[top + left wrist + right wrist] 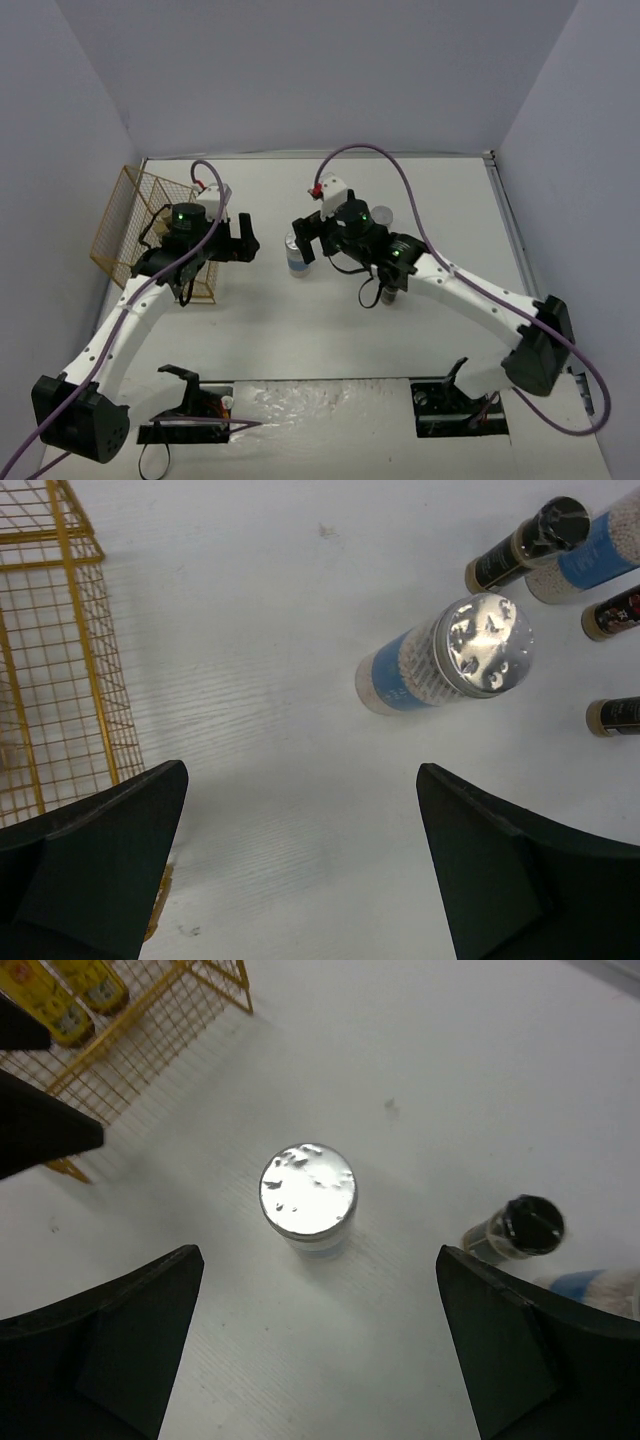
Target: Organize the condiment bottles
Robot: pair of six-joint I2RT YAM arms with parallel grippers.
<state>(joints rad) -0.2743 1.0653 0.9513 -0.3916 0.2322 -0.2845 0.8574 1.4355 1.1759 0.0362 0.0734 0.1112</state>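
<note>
A clear condiment jar with a grey lid and blue label (297,258) (450,655) (308,1190) stands upright on the white table. My right gripper (304,240) (320,1260) hovers over it, open, the jar just ahead of its fingertips and touching neither. My left gripper (249,240) (302,780) is open and empty to the jar's left, beside the gold wire rack (150,230) (50,650) (130,1040). Two yellow bottles (45,1000) lie in the rack. A black-lidded jar (530,540) (520,1228), a second blue-labelled jar (600,550) (600,1290) and two more dark jars (612,610) stand under the right arm.
The rack stands at the table's left edge (125,290), close to the left wall. The right arm (470,290) stretches across the table's right half, covering most of the jar group. Black fixtures sit at the near edge (190,405).
</note>
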